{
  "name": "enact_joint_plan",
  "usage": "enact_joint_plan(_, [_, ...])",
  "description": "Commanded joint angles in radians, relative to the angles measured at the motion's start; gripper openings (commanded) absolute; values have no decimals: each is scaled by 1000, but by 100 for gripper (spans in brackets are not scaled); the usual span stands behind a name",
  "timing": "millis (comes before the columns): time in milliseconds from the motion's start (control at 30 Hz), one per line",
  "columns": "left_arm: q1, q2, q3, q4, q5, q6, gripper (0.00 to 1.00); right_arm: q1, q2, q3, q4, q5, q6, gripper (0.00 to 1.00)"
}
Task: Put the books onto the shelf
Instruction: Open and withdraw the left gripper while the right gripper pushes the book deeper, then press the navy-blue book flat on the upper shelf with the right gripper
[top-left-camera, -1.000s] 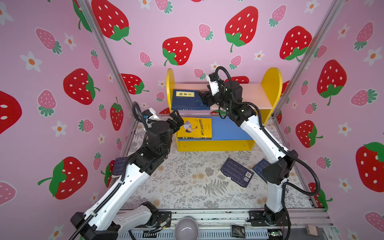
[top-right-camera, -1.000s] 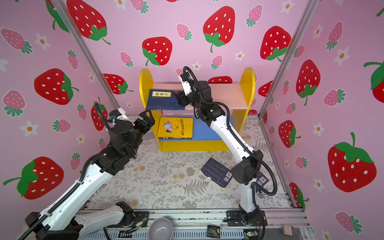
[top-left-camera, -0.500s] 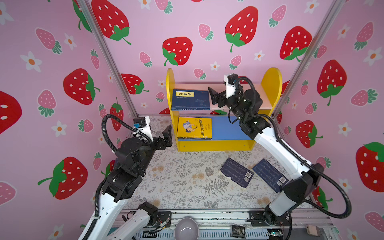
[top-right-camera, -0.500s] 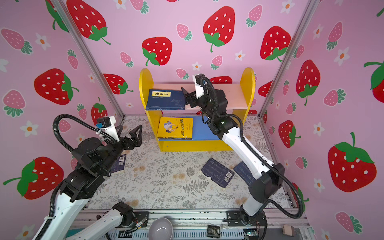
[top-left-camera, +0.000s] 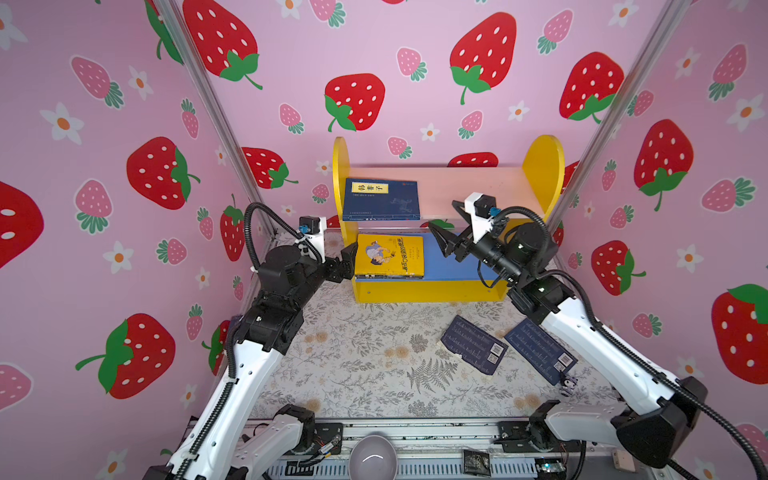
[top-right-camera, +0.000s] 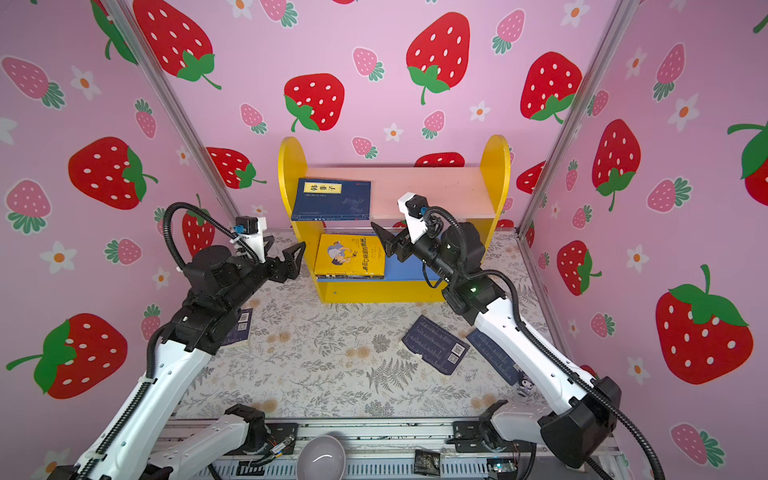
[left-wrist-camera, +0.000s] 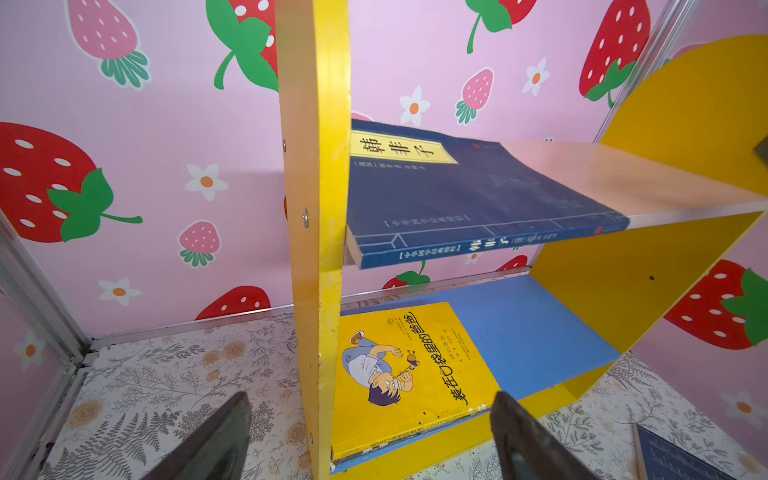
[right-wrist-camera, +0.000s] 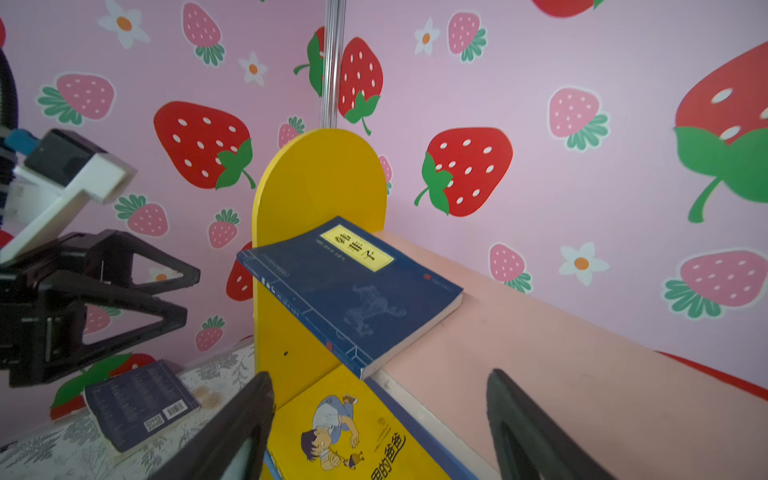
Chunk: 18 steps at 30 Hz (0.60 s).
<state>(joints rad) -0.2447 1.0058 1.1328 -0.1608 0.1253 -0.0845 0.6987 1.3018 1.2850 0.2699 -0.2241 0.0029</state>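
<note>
The shelf (top-left-camera: 544, 166) (top-right-camera: 494, 166) stands against the back wall. One navy book (top-left-camera: 380, 199) (right-wrist-camera: 353, 291) lies flat on its pink upper board. A yellow cartoon book (top-left-camera: 390, 255) (left-wrist-camera: 399, 374) lies on the blue lower board, on top of darker books. Two navy books (top-left-camera: 473, 345) (top-left-camera: 540, 351) lie face down on the floor at right. Another navy book (top-right-camera: 241, 328) (right-wrist-camera: 141, 403) lies under the left arm. My left gripper (top-left-camera: 347, 259) (left-wrist-camera: 372, 401) is open and empty beside the shelf's left side. My right gripper (top-left-camera: 446, 241) (right-wrist-camera: 380, 376) hangs open and empty before the shelf's middle.
A grey bowl (top-left-camera: 372, 459) and a small dark packet (top-left-camera: 476, 461) sit on the front rail. A tiny figure (top-left-camera: 567, 384) lies by the right arm. Strawberry walls and metal posts (top-left-camera: 598, 124) close in the floral mat (top-left-camera: 365, 357).
My right gripper has left the navy book on the upper board and dropped back in front of the shelf. My left gripper pulled away leftward, then came back up to the shelf's left side.
</note>
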Motion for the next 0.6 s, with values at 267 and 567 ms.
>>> enact_joint_plan(267, [123, 55, 32, 181, 315, -100, 89, 36, 137, 63, 73, -19, 7, 77])
enact_joint_plan(567, [150, 98, 42, 237, 339, -134, 82, 44, 173, 63, 139, 63, 46, 70])
